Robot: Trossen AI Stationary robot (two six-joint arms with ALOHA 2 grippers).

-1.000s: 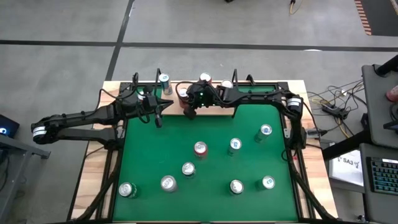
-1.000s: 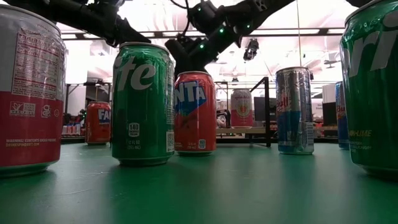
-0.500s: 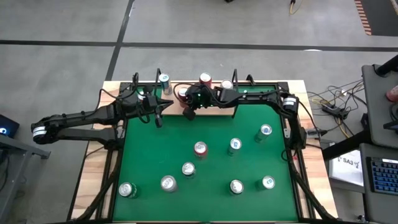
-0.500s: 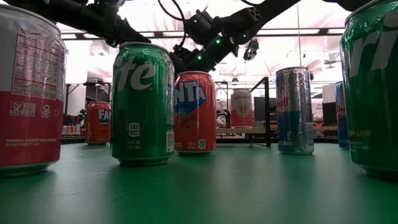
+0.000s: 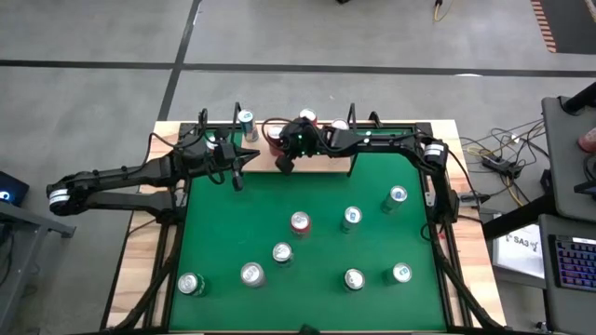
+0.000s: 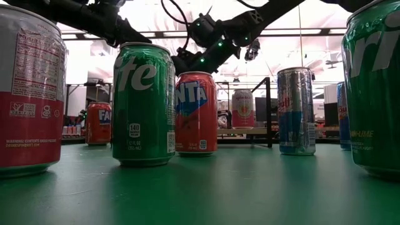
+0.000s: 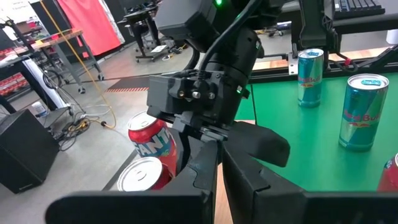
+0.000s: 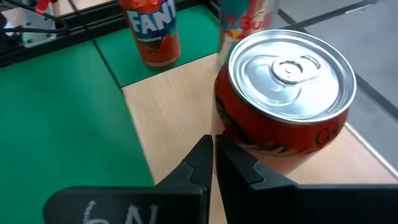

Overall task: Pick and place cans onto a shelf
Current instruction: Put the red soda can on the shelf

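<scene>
On the light-wood shelf [image 8: 168, 118] along the table's far edge stands a red can [image 8: 283, 102] with a silver top, seen from above as [image 5: 273, 137]. My right gripper [image 8: 213, 151], [image 5: 283, 165], is shut and sits low over the shelf, right beside that can's lower wall. More cans stand on the shelf: an orange one [image 8: 151, 28] and others [image 5: 306, 117], [image 5: 246, 119]. My left gripper [image 7: 219, 149], [image 5: 237, 177], is shut with nothing between its fingers, over the table's far left, pointing at the right arm. My right gripper has its shut fingertips [image 8: 229, 152] right next to the red can's lower side wall [image 8: 231, 134], coming at it slanting down. I cannot tell whether they touch it. The can stands upright on the shelf.
Several cans stand upright on the green table top [image 5: 223, 233]: a red one [image 5: 299, 221], green and blue ones [image 5: 351, 217], [image 5: 398, 195], and a near row [image 5: 251, 274], [image 5: 191, 283], [image 5: 354, 278]. Black wire uprights [image 6: 269, 112] stand at the shelf's ends.
My right gripper, still shut, has sunk slightly toward the shelf next to the red can. The left arm and the other cans have stayed where they were, but the red can has shifted slightly toward the far edge.
</scene>
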